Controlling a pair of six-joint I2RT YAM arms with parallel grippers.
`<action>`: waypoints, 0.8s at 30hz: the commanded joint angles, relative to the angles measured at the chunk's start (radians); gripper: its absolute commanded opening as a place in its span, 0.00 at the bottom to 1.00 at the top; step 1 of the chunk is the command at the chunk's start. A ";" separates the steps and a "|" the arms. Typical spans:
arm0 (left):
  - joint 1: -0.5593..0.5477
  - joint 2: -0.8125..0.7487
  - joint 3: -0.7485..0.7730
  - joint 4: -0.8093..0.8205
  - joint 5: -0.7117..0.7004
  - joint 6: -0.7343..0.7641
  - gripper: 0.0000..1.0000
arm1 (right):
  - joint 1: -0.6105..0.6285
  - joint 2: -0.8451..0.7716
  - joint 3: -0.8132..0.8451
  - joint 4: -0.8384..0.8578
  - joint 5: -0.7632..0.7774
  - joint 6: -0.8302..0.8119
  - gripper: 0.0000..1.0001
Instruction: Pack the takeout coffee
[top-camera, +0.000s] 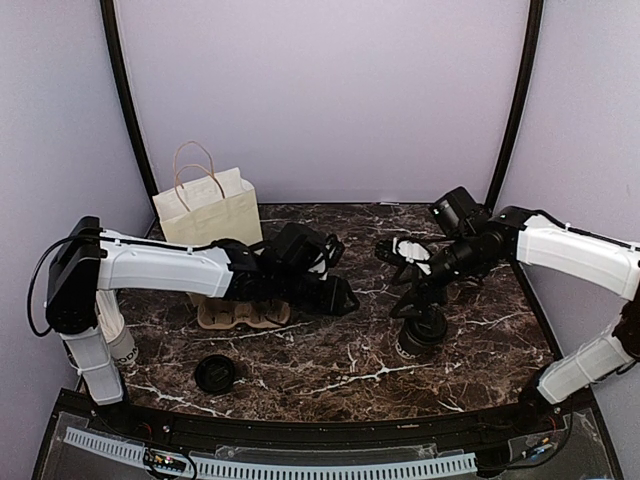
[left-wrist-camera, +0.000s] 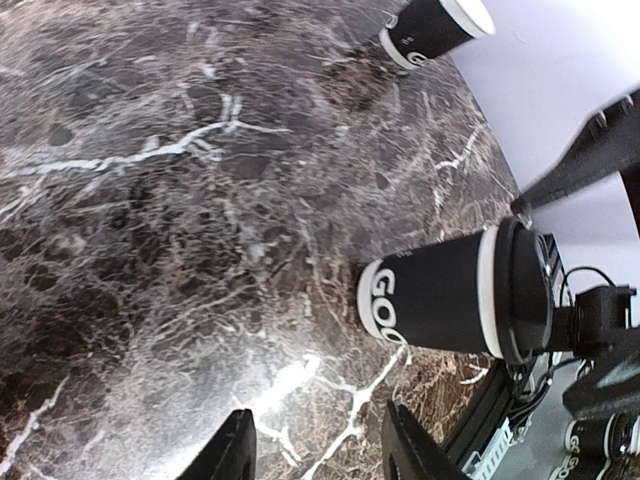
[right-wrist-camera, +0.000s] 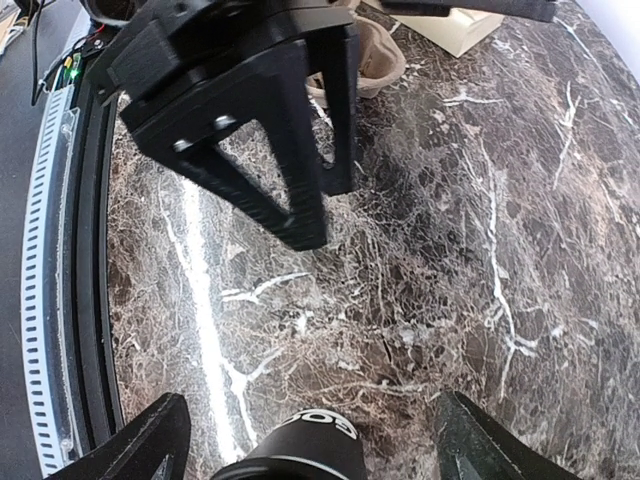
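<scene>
Both open, left gripper (left-wrist-camera: 318, 450), right gripper (right-wrist-camera: 315, 425) over takeout coffee (left-wrist-camera: 450, 300), marble table (top-camera: 330, 355), lilac walls (top-camera: 320, 90)

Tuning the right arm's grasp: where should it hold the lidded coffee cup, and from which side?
Probably grip the lidded coffee cup by its black wall just under the lid, coming down from above: it stands upright, and the right gripper hangs over it, jaws open either side.

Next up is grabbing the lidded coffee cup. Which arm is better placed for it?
Right. The right gripper hangs open directly above the takeout coffee, with a finger on either side of its lid. The left gripper sits off to the cup's side, open and holding nothing.
</scene>
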 joint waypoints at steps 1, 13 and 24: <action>-0.027 -0.051 0.012 0.039 0.016 0.054 0.47 | -0.033 -0.059 -0.025 -0.030 -0.021 0.002 0.86; -0.039 -0.074 -0.018 0.045 0.004 0.081 0.53 | -0.055 -0.219 -0.123 -0.122 0.123 -0.108 0.96; -0.045 -0.126 -0.070 0.083 0.008 0.078 0.65 | -0.043 -0.123 -0.212 -0.027 0.223 -0.127 0.93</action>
